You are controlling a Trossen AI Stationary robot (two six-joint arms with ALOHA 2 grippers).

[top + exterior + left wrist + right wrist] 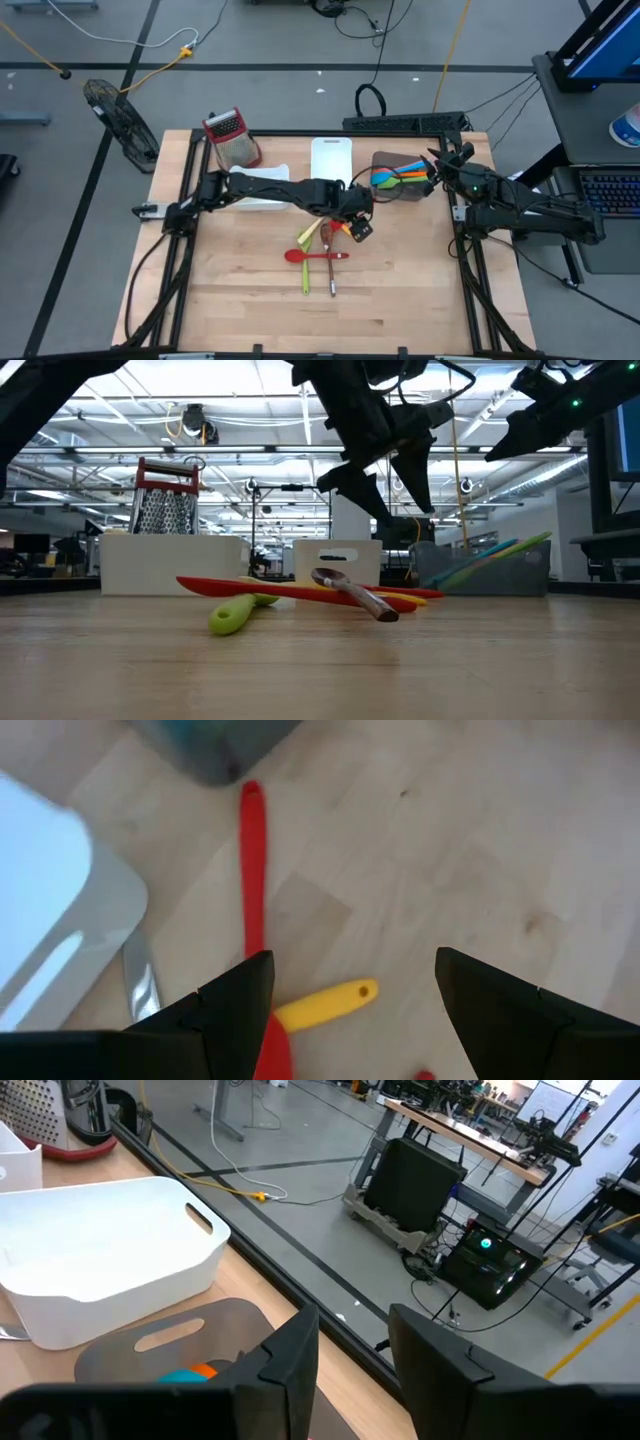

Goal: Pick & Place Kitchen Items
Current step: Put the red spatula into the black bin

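Open counter (pixel 400 290) is left along the near edge and both front corners. The middle is blocked by crossed utensils (pixel 318 255). The far edge is lined by a grater (pixel 231 137), a white tray (pixel 331 158) and a grey bin (pixel 400 177).

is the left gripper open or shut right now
Open. In the left wrist view the left gripper has its two dark fingers standing well apart with nothing between them, above a red utensil and a yellow handle.
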